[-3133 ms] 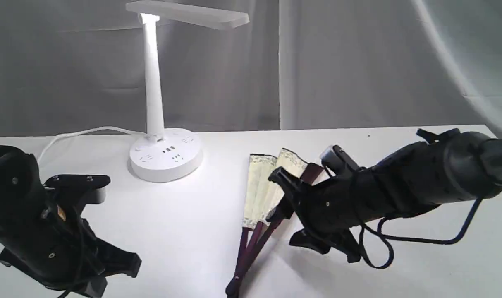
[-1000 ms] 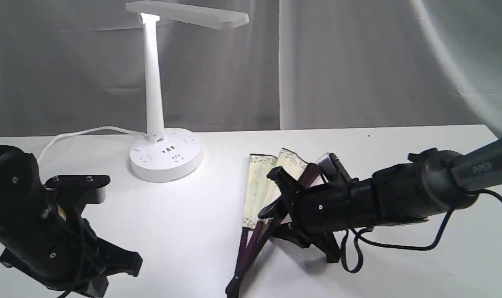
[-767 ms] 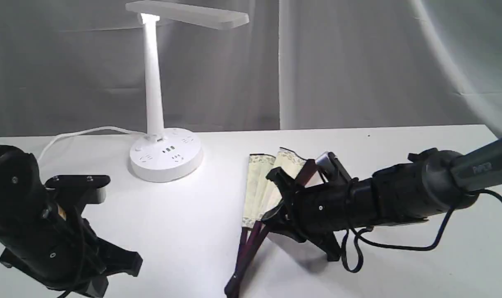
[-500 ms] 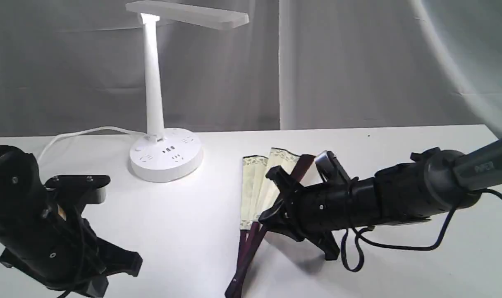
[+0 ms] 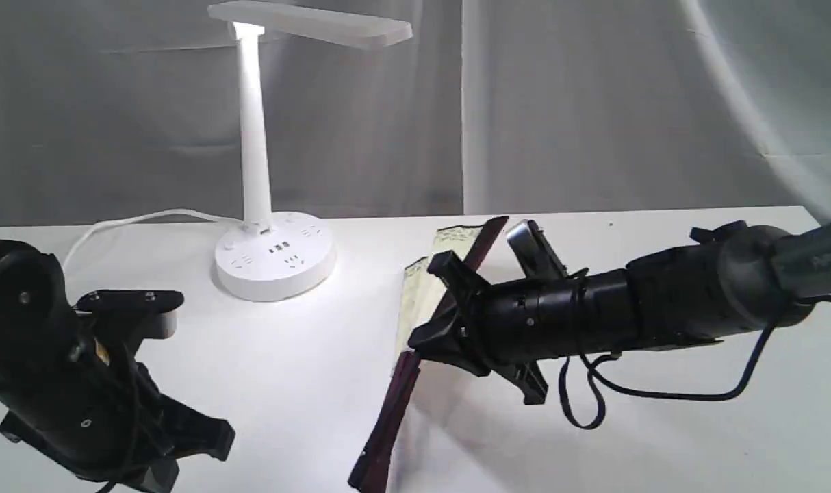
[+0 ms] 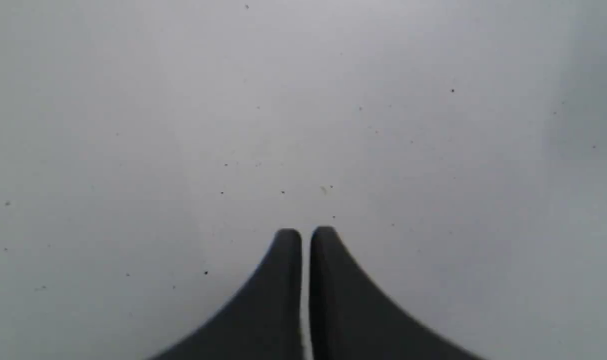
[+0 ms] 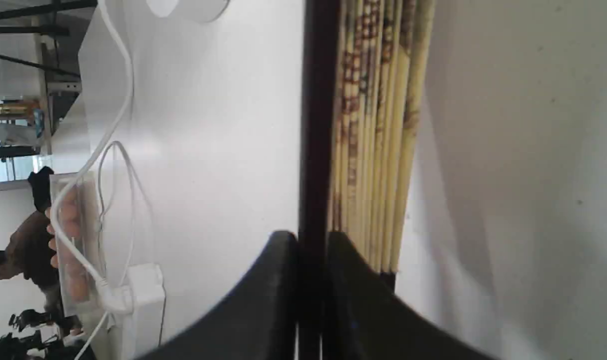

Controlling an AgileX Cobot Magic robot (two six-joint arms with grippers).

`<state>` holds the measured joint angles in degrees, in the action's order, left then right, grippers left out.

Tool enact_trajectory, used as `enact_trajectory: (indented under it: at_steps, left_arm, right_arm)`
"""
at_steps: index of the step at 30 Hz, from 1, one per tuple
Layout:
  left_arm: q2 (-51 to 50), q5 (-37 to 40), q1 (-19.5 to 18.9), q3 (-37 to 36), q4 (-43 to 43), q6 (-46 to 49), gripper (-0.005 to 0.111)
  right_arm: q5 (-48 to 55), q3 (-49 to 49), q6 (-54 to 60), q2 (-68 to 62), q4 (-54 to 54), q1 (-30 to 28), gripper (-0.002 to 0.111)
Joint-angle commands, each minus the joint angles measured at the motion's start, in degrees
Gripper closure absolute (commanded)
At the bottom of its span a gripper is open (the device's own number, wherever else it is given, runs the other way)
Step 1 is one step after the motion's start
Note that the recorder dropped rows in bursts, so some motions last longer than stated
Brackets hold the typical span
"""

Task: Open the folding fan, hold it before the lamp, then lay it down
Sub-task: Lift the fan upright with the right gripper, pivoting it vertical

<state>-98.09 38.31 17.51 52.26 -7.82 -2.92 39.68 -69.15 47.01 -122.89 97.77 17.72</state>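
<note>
The folding fan is nearly closed and raised at a slant, its pivot end low near the table's front and its cream pleats bunched beside the dark maroon guard. My right gripper is shut on that guard, and the wrist view shows the fingertips pinching it. The white lamp stands lit at the back left, its round base apart from the fan. My left gripper rests low at the front left, shut on nothing.
The lamp's white cord curves left across the table and passes behind my left arm. In the right wrist view the cord leads to a white plug block. Grey curtains hang behind the table.
The right gripper has closed on the fan's guard and lifted it; the pleats have drawn together and the fan's top end has risen toward the back. The left arm stayed still.
</note>
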Motion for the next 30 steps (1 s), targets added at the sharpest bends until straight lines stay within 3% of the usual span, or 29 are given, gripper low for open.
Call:
enact_trajectory:
  at_steps: [1, 11, 27, 30]
  left_arm:
    - [0.0, -0.2, 0.5, 0.4, -0.5, 0.4, 0.107]
    - [0.0, -1.0, 0.5, 0.4, -1.5, 2.9, 0.103]
    - [0.0, -1.2, 0.5, 0.4, -5.7, 6.1, 0.061]
    - [0.0, -1.1, 0.5, 0.4, -8.9, 10.6, 0.059]
  right_arm:
    - [2.0, -0.3, 1.1, 2.6, -0.9, -0.6, 0.108]
    - [10.7, -0.3, 2.3, 6.1, -2.6, -0.6, 0.108]
    - [19.8, 0.1, 3.7, 7.3, -8.6, -1.6, 0.108]
    - [23.3, 0.6, 3.8, 7.8, -8.8, -3.8, 0.108]
